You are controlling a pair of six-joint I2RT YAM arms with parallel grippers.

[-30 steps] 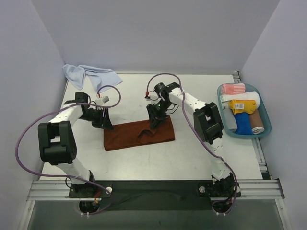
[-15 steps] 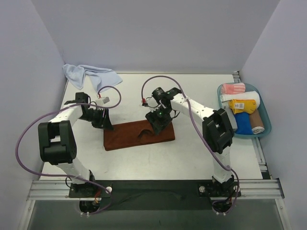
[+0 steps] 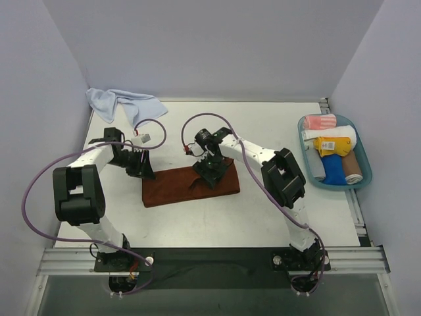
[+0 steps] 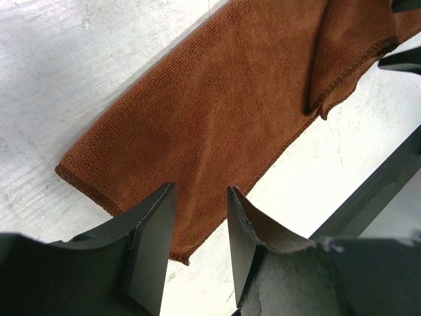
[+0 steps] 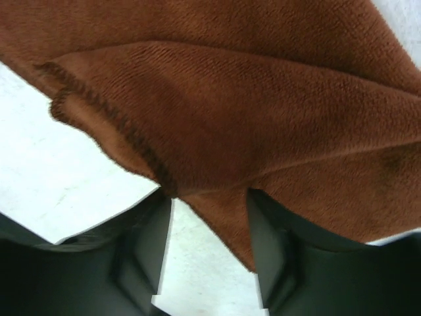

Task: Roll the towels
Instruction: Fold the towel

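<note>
the brown towel (image 3: 181, 186) lies flat on the table (image 3: 276, 138) as a long folded strip in front of both arms, one end toward the left arm. the left pincer (image 3: 143, 172) is down at that left end. in the left wrist view its fingers (image 4: 152, 243) stand part open with a clear gap, and a corner of the towel lies flat on the table in that gap; nothing is pinched. the right pincer (image 3: 208, 178) is over the middle of the strip, at its near edge, where a loose flap is rucked up. in the right wrist view its fingers (image 5: 141, 253) stand apart with bare table showing between them. the hemmed flap ends right at the fingertips; i cannot tell whether it touches them, but it is not clamped. the blue towel (image 3: 125, 103) lies crumpled at the back left corner of the table, well apart from both pincers.
</note>
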